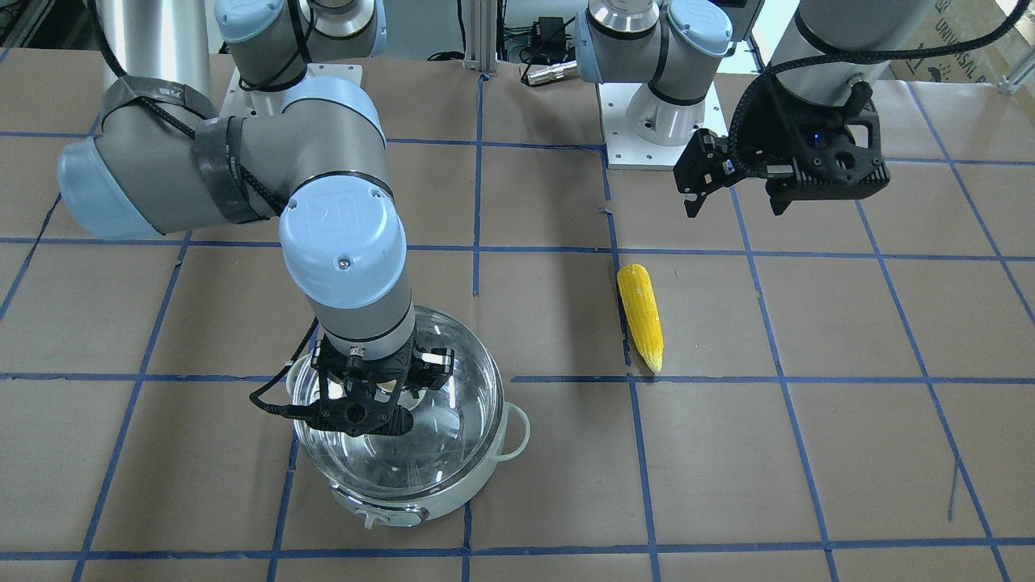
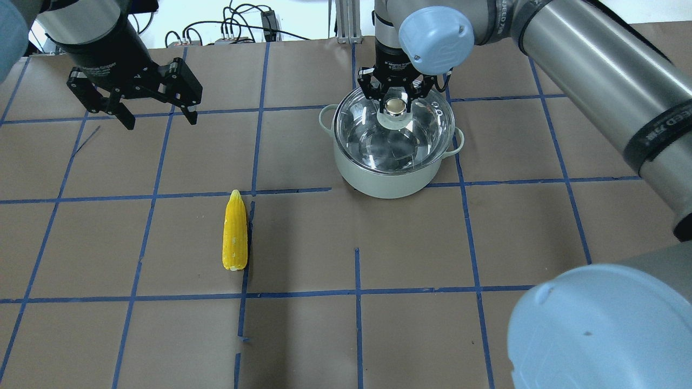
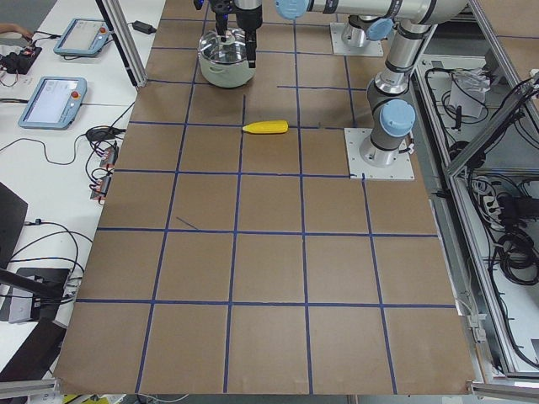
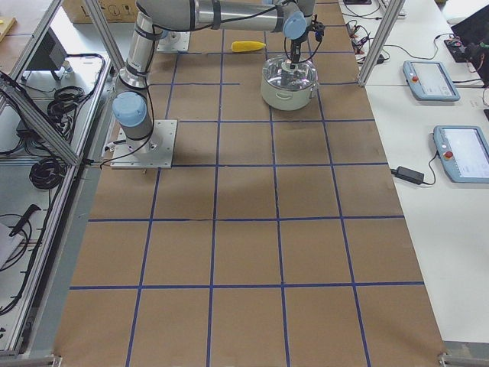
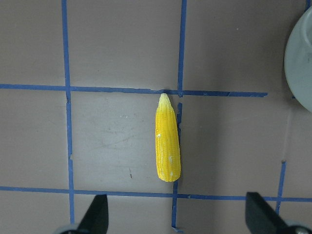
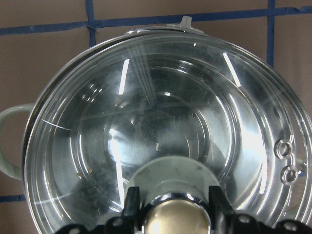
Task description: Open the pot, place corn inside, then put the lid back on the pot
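Observation:
The pot (image 2: 378, 181) stands at the far middle of the table, pale mint-white with loop handles. The clear glass lid (image 2: 400, 140) covers it; I cannot tell whether it rests on the rim or is just off it. My right gripper (image 2: 397, 102) is straight above, its fingers (image 6: 131, 202) shut on the lid's knob (image 6: 178, 214). The yellow corn (image 2: 235, 237) lies flat on the table, well left of the pot, tip pointing away from me. My left gripper (image 2: 160, 121) hangs open and empty roughly above the corn. The left wrist view shows the corn (image 5: 167, 141) below it.
The table is brown paper with a blue tape grid (image 2: 357, 292). The arm base plates (image 1: 659, 149) sit at the robot's edge. Tablets and cables (image 3: 55, 101) lie on the side bench beyond the table's edge.

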Robot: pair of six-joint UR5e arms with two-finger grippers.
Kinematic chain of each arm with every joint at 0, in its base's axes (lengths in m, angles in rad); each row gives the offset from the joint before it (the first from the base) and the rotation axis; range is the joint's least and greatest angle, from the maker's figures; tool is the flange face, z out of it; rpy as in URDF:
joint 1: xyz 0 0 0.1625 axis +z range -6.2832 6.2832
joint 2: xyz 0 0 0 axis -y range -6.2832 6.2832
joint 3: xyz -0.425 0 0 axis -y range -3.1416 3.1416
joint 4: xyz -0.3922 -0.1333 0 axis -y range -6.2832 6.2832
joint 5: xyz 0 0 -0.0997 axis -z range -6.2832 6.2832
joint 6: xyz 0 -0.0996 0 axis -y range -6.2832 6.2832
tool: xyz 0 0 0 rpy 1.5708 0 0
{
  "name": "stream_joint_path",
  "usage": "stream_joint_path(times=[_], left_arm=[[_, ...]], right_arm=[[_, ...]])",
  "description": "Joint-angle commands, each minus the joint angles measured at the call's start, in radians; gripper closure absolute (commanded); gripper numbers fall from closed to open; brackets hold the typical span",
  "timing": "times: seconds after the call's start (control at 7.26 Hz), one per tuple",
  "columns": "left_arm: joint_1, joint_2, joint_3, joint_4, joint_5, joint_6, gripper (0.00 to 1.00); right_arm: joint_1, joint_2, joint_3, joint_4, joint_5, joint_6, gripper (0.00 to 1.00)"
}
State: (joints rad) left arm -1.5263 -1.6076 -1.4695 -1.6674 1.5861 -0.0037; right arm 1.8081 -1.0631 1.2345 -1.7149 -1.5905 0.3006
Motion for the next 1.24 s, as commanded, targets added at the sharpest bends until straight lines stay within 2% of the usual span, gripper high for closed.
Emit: stream_joint_path(times=[0.0,0.28,0.41,0.55,0.69,0.83,1.1], left_arm=[[0.0,0.0,0.0,0.0,0.0,0.001,0.0],[-0.002,-0.002,0.0,0.0,0.0,0.001,0.0],[-0.003,0.001,-0.015,-0.012,0.006,0.017,0.0],[0.006,0.005,-0.072,-0.005,0.0,0.142,0.0],[0.017,-0.018,-0.159,0.055,-0.002,0.181,0.0],[0.017,-0.032,-0.258,0.225,-0.005,0.182,0.0],[0.018,-0.051,-0.426,0.404,-0.015,0.148,0.0]], right_arm=[[-0.015,-0.03,-0.091,0.133,0.0,-0.009,0.69],[-0.076,-0.052,-0.194,0.256,0.015,-0.047,0.69],[-0.111,-0.078,-0.199,0.265,0.017,-0.087,0.69],[-0.151,-0.104,-0.196,0.27,0.032,-0.133,0.69],[-0.194,-0.132,-0.185,0.279,0.076,-0.185,0.69],[-0.246,-0.152,-0.179,0.322,0.076,-0.245,0.69],[-0.303,-0.162,-0.171,0.369,0.064,-0.314,0.7]])
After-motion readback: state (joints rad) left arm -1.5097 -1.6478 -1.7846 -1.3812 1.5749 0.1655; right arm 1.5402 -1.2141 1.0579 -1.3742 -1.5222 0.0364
